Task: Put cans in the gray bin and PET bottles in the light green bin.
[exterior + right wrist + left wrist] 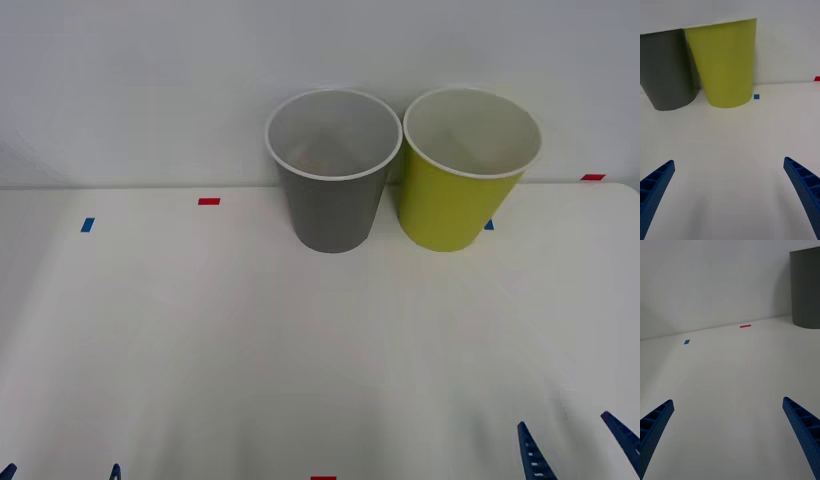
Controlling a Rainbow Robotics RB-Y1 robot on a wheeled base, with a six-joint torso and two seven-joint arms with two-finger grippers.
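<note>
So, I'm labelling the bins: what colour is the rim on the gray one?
White, on the gray bin; clearest in the front view.

Gray bin point(334, 215) and light green bin point(452, 205) look like smooth matt plastic; the white table point(200, 340) is smooth, faintly glossy

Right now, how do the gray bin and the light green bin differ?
The gray bin is gray and stands on the robot's left; the light green bin is yellow-green and stands on its right. Both are upright, tapered, white-rimmed, similar in size, side by side at the table's far edge.
</note>
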